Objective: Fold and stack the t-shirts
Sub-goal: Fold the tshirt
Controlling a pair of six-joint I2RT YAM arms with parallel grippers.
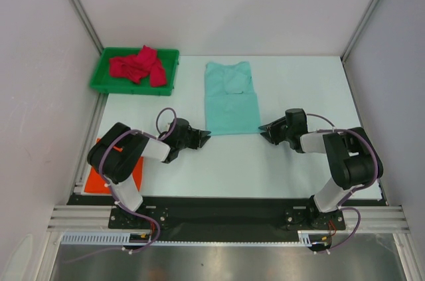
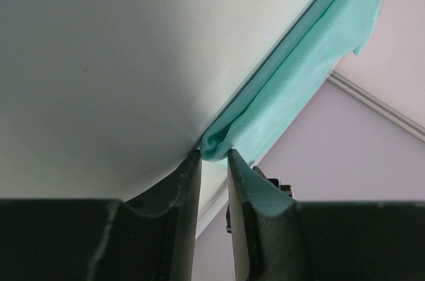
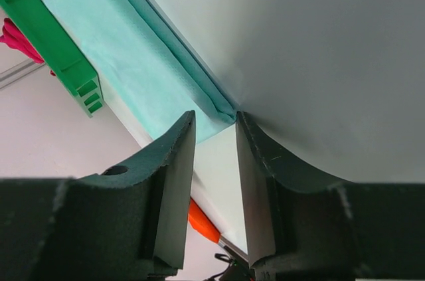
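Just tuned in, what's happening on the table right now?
Both arms are working the mint green t-shirt, which lies flat mid-table. The left gripper and right gripper sit at its near corners, jaws open, nothing pinched yet. The red t-shirt is bunched in the green tray; the orange t-shirt lies near-left.

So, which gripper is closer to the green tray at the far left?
Left. The left gripper is at the near left corner of the mint shirt, on the side of the green tray. The right gripper is at the near right corner, farther away.
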